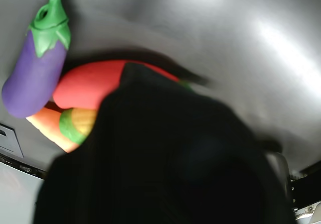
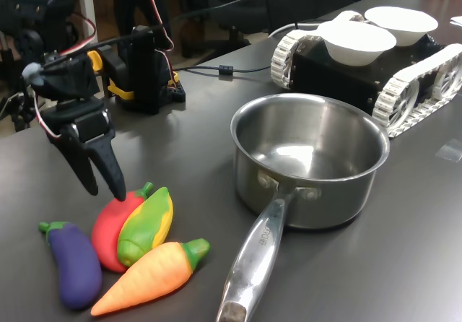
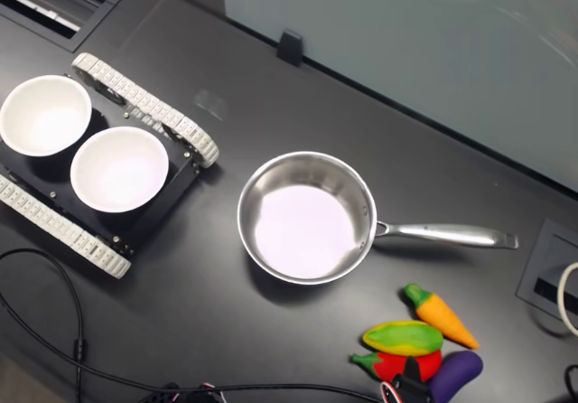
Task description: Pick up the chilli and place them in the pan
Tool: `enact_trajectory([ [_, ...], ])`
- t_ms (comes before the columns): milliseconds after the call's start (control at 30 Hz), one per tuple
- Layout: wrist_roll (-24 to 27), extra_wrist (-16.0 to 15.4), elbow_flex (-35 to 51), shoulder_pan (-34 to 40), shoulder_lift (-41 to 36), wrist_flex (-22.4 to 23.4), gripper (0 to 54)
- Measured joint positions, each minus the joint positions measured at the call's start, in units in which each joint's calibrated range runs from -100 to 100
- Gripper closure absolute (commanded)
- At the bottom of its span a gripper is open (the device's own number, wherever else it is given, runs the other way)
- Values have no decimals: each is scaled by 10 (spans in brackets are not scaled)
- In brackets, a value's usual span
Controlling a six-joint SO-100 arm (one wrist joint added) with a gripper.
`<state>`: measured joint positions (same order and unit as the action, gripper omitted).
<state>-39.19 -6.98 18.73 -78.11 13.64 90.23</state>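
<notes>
Chilli lies on the dark surface, wedged between the purple eggplant and the corn toy, which overlaps it, with the carrot beside. The end effector hangs open and empty, one fingertip at the chilli's upper end. The pan stands empty nearby.

Arm reaches down from 10 o'clock in first exterior view; gripper points down toward 5 o'clock, black fingers slightly apart, nothing between them.

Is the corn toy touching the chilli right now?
Touching. In the first exterior view the corn toy lies against and partly over the chilli, no gap between them.
</notes>
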Motion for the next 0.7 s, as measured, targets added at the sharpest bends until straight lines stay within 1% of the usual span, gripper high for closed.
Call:
enact_trajectory([
  [133,0,10,-1,0,8,-6,279],
  [333,0,12,-1,0,13,-11,279],
  [467,0,12,-1,0,13,-16,270],
  [567,0,12,-1,0,13,-16,255],
  [700,-10,12,-1,0,13,-16,245],
])
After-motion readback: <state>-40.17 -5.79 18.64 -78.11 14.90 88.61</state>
